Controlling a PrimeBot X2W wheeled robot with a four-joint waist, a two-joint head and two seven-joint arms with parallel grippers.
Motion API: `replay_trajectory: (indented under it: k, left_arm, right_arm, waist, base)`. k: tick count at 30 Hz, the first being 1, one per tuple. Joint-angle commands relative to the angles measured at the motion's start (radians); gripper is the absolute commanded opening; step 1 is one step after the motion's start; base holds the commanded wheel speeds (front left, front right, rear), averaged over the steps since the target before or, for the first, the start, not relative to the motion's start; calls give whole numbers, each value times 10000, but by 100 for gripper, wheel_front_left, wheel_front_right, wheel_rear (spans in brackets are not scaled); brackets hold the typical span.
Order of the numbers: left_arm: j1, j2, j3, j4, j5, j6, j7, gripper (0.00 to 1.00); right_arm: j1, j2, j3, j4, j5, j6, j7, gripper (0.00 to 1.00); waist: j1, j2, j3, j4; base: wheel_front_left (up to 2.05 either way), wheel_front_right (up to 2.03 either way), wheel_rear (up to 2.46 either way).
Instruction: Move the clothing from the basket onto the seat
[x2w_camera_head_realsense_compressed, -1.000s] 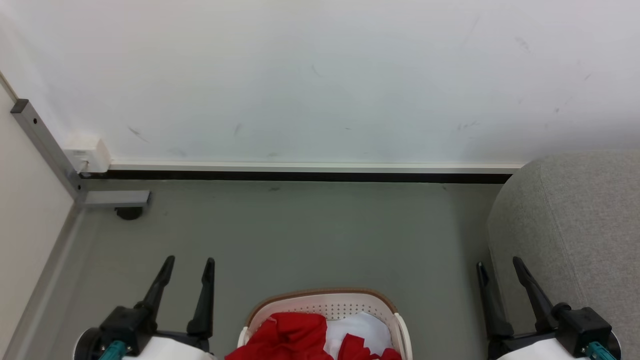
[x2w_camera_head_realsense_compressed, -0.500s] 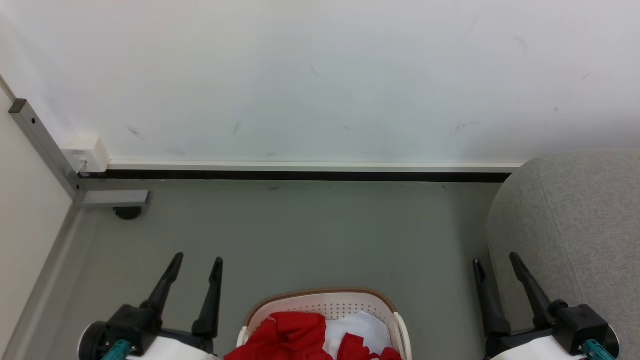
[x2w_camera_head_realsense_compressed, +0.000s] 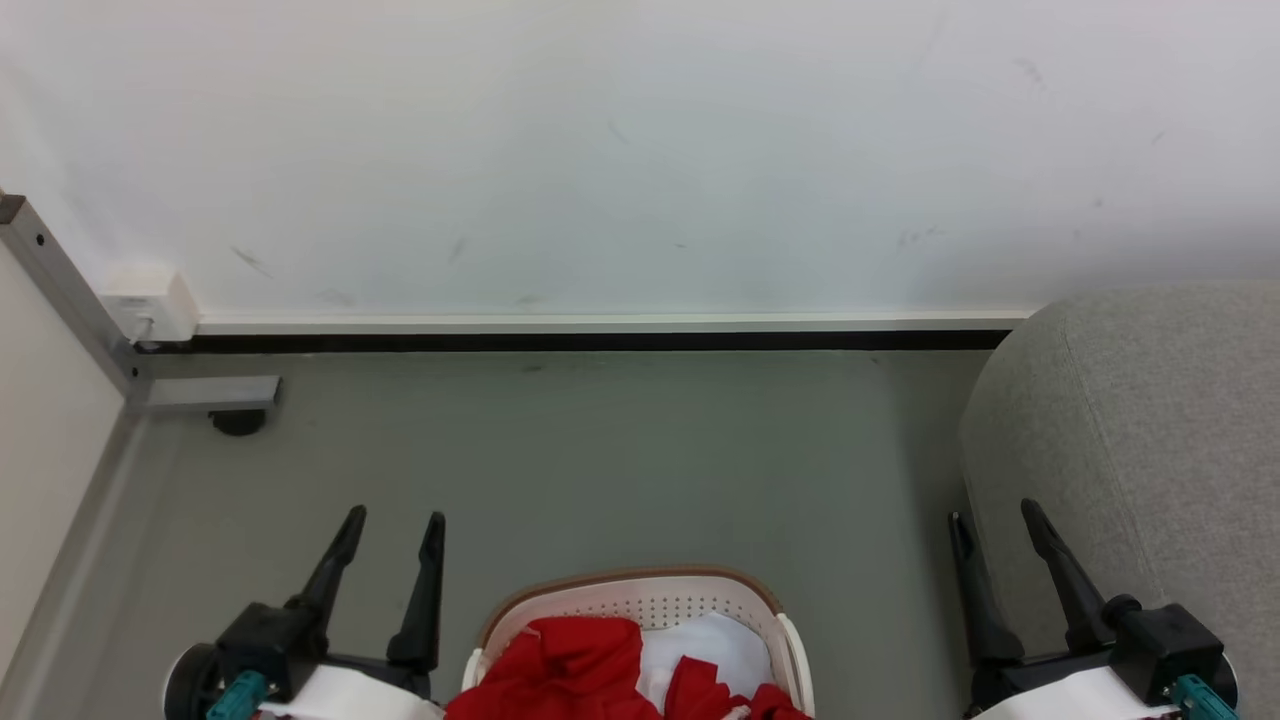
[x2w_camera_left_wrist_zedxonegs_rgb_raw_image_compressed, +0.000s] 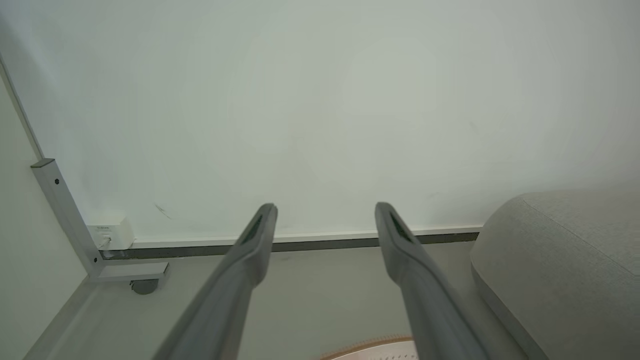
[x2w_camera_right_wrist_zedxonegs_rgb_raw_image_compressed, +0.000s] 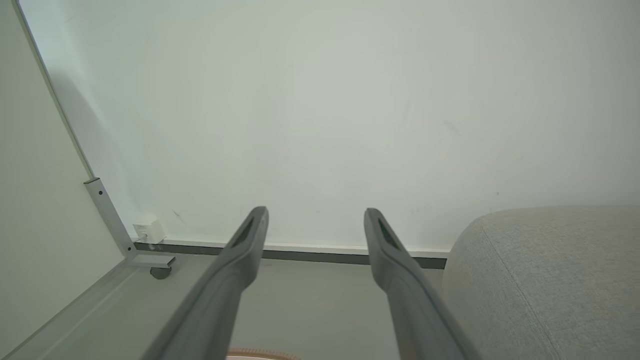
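Nearest, btwn the two grippers: the basket (x2w_camera_head_realsense_compressed: 630, 578), cream w/ brown rim band, on the floor (x2w_camera_head_realsense_compressed: 600, 450). It is loaded: a red garment (x2w_camera_head_realsense_compressed: 560, 665) heaped on the side toward the L gripper (x2w_camera_head_realsense_compressed: 397, 515), a white garment (x2w_camera_head_realsense_compressed: 715, 645) beside it toward the R gripper (x2w_camera_head_realsense_compressed: 994, 512), and more red at the near edge. The bottom of the head view cuts off the basket's near half, so can't tell how many pieces are in it.

L gripper: fingers spread wide, nothing btwn them, apart from the basket and to its outer side, tips aimed fwd over bare floor. R gripper: same, jaws wide and empty, w/ the seat (x2w_camera_head_realsense_compressed: 1130, 450) just beside its outer finger; whether they touch I can't tell. Both wrist views look ahead past the open fingers, w/ a sliver of brown rim low down.

The seat, grey woven upholstery w/ a rounded corner, runs on beyond the R gripper. No clothing lies on the part in view.

Farther ahead of both: skirting board (x2w_camera_head_realsense_compressed: 600, 325) and white wall (x2w_camera_head_realsense_compressed: 640, 150). Off past the L gripper, a grey metal frame leg (x2w_camera_head_realsense_compressed: 60, 290) w/ a caster (x2w_camera_head_realsense_compressed: 238, 422).

Judgement: task at the start. Nothing gripped, nothing moved across. All is left to do: reach in, grip, lift, carry to the seat, release, repeat.
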Motion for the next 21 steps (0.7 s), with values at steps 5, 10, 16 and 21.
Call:
replay_trajectory:
  k: [5,10,16,21]
  left_arm:
    - [-376,217,87,231,124,15,-8,100]
    - [-656,317,102,406,227,15,-8,100]
    - [-1212,806,-483,1116,140,15,-8,100]
    - [-1901,1536,-1352,2161,-122,14,-8,100]
  right_arm:
    - [-282,-61,-22,-264,175,-21,-2,100]
    - [-463,-61,38,-495,266,-21,-2,100]
    - [-733,-53,48,-893,483,-21,-2,100]
    - [-995,-48,50,-1190,574,-21,0,100]
  waist:
    - [0,0,600,-465]
    - [0,0,1157,-901]
    - [0,0,2084,-1516]
    - [0,0,2931,-1988]
  base:
    - [0,0,0]
    - [0,0,0]
    - [0,0,0]
    - [0,0,0]
